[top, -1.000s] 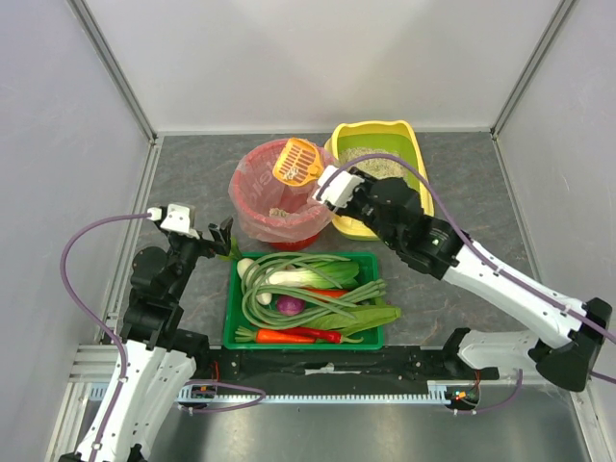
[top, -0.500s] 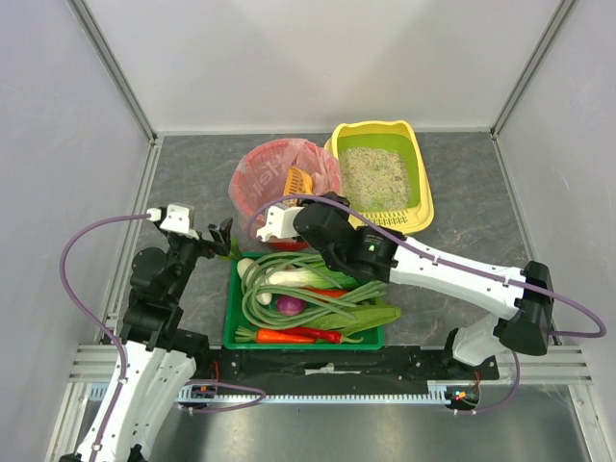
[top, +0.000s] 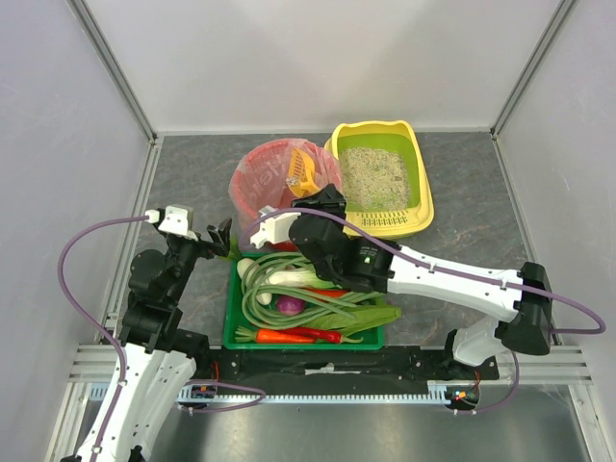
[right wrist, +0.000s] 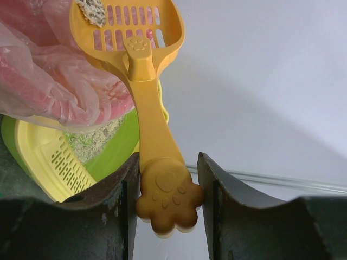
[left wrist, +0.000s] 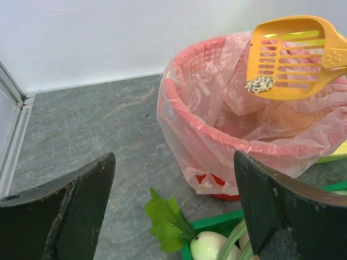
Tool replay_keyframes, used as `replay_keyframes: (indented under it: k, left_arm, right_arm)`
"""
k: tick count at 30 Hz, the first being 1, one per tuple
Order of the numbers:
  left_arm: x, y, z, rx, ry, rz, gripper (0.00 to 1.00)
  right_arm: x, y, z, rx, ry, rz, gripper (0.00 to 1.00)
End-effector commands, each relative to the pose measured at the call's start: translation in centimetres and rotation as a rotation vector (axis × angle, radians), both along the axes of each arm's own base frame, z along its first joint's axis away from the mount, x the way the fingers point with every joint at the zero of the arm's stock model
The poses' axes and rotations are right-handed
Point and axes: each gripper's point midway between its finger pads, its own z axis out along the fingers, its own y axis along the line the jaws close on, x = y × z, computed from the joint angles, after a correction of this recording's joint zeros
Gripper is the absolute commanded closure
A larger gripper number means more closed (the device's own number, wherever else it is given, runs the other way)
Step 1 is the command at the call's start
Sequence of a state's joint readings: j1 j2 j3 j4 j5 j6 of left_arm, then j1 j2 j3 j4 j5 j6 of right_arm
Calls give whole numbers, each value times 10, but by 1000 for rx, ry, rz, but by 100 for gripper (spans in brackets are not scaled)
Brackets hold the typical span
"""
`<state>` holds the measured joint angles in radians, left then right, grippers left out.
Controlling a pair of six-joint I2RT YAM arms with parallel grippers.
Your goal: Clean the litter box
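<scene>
The yellow litter box (top: 418,202) with green lining and grey-beige litter stands at the back right; part of it shows in the right wrist view (right wrist: 51,157). My right gripper (right wrist: 165,200) is shut on the paw-shaped handle of an orange slotted scoop (top: 301,169), held over the red bin with its pink bag (top: 258,183). A small clump of litter lies on the scoop (left wrist: 261,84). My left gripper (left wrist: 173,206) is open and empty, high over the table left of the bin.
A green tray (top: 231,318) of vegetables stands in front of the bin, under my right arm. A leaf (left wrist: 168,222) hangs over its corner near my left gripper. Grey walls and metal rails enclose the table.
My right arm shifted a little and turned, keeping the scoop over the red bin. The left arm has not moved.
</scene>
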<state>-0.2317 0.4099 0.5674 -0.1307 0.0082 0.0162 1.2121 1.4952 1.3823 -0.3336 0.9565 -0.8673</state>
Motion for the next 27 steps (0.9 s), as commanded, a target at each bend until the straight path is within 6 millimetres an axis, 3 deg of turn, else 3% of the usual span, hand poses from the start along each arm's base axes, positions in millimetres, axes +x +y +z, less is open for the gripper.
replay_keyframes:
  k: [1, 19, 23, 27]
  left_arm:
    - [-3, 1, 23, -21, -57, 2, 4]
    - [-5, 5, 25, -25, -69, 25, 4]
    - [-5, 4, 25, -52, -63, 24, 4]
    - [-4, 8, 25, -65, -56, 50, 3]
  right_arm:
    - [-4, -6, 22, -23, -101, -13, 100]
    - [-10, 2, 32, -97, -127, 76, 100]
    - [-12, 3, 42, 40, -116, 82, 100]
    - [-18, -7, 66, 287, -115, 97, 100]
